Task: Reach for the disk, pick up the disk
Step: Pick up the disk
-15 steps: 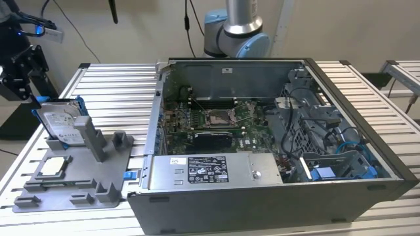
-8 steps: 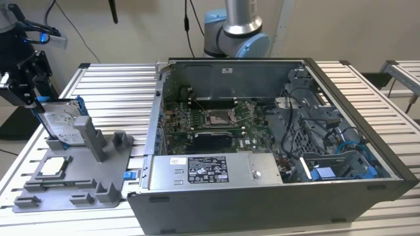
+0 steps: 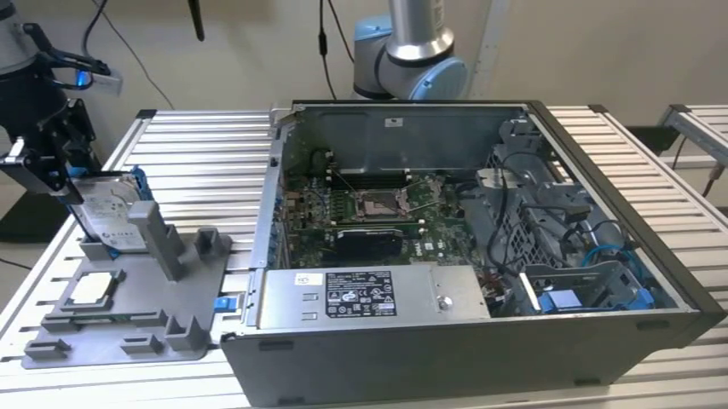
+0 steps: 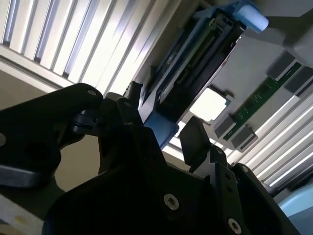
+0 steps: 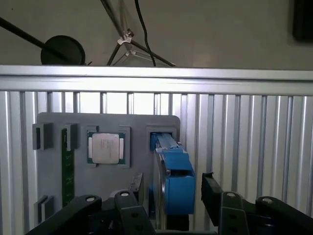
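The gripper [image 5: 173,188] is released, its black fingers [image 5: 211,188] straddling the hard disk [image 5: 175,171] with a gap on either side. The disk stands on edge between them in the grey tray [image 5: 54,120]. A square processor chip [image 5: 105,148] lies off to one side of the claw.

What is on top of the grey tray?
The disk upright in a slot, a square silver chip, a green board. The tray covers the disk's lower part.
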